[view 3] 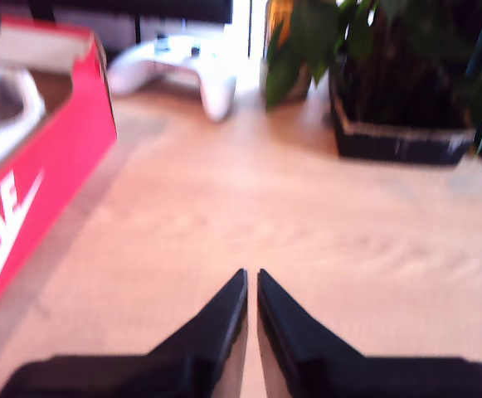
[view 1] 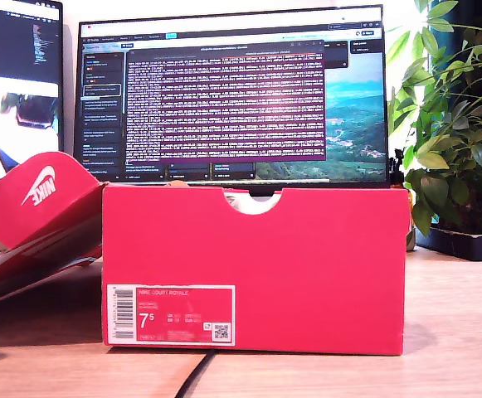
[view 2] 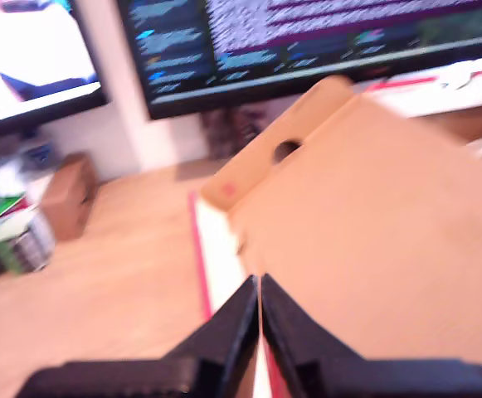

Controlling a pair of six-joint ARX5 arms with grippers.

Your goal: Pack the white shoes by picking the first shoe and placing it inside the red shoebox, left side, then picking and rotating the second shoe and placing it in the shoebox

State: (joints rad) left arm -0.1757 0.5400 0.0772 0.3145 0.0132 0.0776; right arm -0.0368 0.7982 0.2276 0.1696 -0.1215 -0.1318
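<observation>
Jaws of both grippers closed beside red shoebox [view 1: 307, 257].

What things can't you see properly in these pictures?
- Inside of the red shoebox: the exterior view shows only its front wall.
- White shoe: second wrist view, cut off by the edge and blurred; the other shoe is unseen.
- Both arms: absent from the exterior view.
- Monitor text: too small to read.
- First wrist view: blurred throughout.
</observation>
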